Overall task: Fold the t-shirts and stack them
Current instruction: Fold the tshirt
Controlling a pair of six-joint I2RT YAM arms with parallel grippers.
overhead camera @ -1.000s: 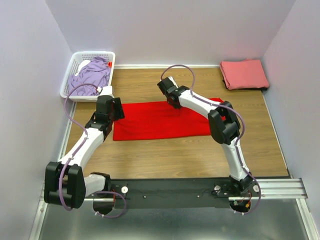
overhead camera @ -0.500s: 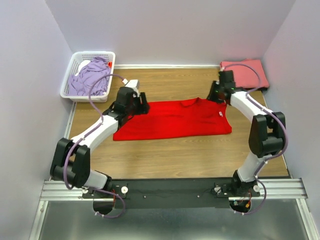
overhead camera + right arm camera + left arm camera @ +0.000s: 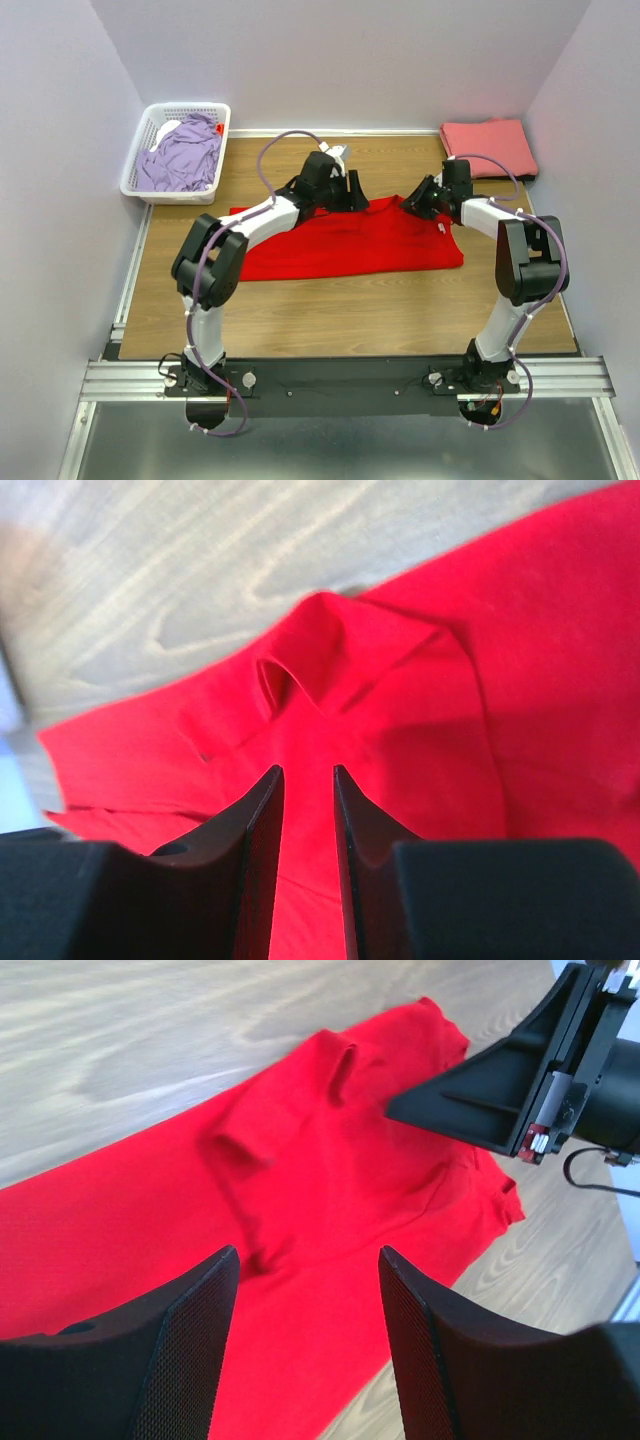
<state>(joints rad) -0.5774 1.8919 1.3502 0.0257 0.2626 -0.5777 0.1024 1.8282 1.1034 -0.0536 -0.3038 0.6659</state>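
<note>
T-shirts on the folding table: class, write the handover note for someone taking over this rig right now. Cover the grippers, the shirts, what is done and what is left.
Left gripper: open, empty, above the red shirt.
Right gripper: narrowly open, nothing gripped, above that shirt's rumpled far edge.
Red shirt: in a long strip on the table, part folded.
Pink shirt: folded, far right corner.
Lavender shirt: crumpled in the basket.
Done: pink shirt folded.
Left: finish folding red, fold lavender, then stack them.

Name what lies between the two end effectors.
Only the bright red cloth t-shirt, far edge bunched, between left end effector and right end effector; top view shows it.
</note>
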